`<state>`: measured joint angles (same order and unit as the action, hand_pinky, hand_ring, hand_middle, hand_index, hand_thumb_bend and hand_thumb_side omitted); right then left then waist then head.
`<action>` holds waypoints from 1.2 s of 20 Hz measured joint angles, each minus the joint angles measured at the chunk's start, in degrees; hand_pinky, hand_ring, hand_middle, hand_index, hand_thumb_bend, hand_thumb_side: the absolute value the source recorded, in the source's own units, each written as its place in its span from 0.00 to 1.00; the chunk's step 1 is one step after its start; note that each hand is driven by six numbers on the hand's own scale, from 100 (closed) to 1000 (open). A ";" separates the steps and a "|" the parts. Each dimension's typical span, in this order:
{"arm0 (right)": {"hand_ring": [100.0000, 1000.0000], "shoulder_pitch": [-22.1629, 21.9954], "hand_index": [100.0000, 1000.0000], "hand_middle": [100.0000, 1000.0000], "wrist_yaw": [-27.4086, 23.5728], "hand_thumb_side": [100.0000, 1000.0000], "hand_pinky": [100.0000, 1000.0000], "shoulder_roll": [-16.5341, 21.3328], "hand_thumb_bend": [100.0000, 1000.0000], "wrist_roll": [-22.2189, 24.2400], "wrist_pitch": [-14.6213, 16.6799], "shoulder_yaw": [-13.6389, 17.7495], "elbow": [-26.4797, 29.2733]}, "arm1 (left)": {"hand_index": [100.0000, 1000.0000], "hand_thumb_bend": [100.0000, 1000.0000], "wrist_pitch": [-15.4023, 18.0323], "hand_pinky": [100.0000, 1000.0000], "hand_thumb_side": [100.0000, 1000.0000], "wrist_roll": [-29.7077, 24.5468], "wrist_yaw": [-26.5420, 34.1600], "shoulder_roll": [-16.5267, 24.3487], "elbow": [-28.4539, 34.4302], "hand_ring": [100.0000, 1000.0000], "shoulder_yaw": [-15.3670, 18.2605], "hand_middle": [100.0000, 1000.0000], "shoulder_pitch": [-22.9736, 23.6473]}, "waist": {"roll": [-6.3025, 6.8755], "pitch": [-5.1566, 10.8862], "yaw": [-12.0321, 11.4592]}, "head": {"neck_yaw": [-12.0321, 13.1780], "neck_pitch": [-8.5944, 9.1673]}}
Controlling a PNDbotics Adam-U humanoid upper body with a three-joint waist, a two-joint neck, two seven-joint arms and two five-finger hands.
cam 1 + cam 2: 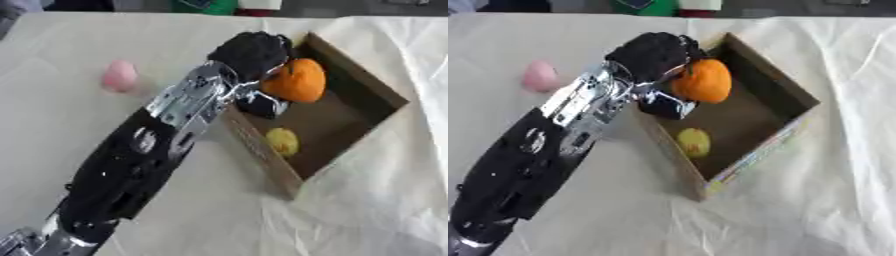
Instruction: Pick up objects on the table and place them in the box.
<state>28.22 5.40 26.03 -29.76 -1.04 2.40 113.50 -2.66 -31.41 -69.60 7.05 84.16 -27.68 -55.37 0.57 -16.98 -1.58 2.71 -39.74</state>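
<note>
- Left hand (pixel 252 52) reaches from the lower left over the near wall of the cardboard box (pixel 372 87), fingers curled round an orange fruit-shaped object (pixel 296 80) held above the box's interior.
- Inside, a small yellow object (pixel 282 141) already lies on the floor; a pink object (pixel 120 75) waits on the white cloth (pixel 52 125), well apart from the box.
- Best move, I judge: lower the orange clear of the wall and the yellow piece, then uncurl the fingers.
- Colourful print runs along the box's near edge, but no writing is legible.
- Right hand is out of sight.
</note>
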 measured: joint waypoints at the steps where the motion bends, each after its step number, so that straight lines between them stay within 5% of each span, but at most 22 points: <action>1: 0.55 -0.01 0.61 0.41 0.00 0.33 0.71 -0.04 0.00 0.00 0.00 0.00 0.00 | 0.89 0.42 0.05 0.51 0.65 -1.03 -0.47 0.00 0.09 0.76 0.01 0.73 0.01 | 0.00 0.00 0.00 | 0.00 0.00; 4: 0.55 -0.02 0.61 0.41 0.00 0.33 0.71 -0.06 0.00 -0.01 -0.01 0.00 0.00 | 0.93 0.66 0.04 0.58 0.81 -3.29 -1.68 0.00 0.55 0.83 0.10 0.80 0.04 | 0.00 0.00 0.00 | 0.00 0.01; 6: 0.55 -0.03 0.61 0.41 0.00 0.33 0.71 -0.07 0.00 -0.02 -0.02 0.00 0.00 | 0.93 0.71 -0.04 0.58 0.83 -4.26 -2.29 0.00 0.87 0.83 0.31 0.81 0.07 | 0.00 0.01 0.00 | 0.04 0.02; 17: 0.55 -0.50 0.61 0.40 -0.01 0.33 0.71 -0.08 0.00 -0.13 -0.08 0.03 0.00 | 0.87 0.56 -4.83 0.49 0.81 1.59 -1.95 0.28 5.53 0.77 2.76 0.74 0.24 | -0.18 0.04 -0.30 | 0.23 0.09; 24: 0.55 -1.01 0.61 0.41 -0.01 0.33 0.71 -0.07 0.00 -0.52 -0.22 0.07 0.00 | 0.87 0.55 -8.90 0.49 0.81 6.04 1.15 6.25 11.81 0.76 6.93 0.74 1.41 | -0.17 0.36 -1.72 | 0.02 -0.33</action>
<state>27.20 5.39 25.95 -30.28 -1.26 2.48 113.50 -11.57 -25.37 -68.45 13.30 95.96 -20.74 -53.96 0.39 -16.61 -3.30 2.73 -40.07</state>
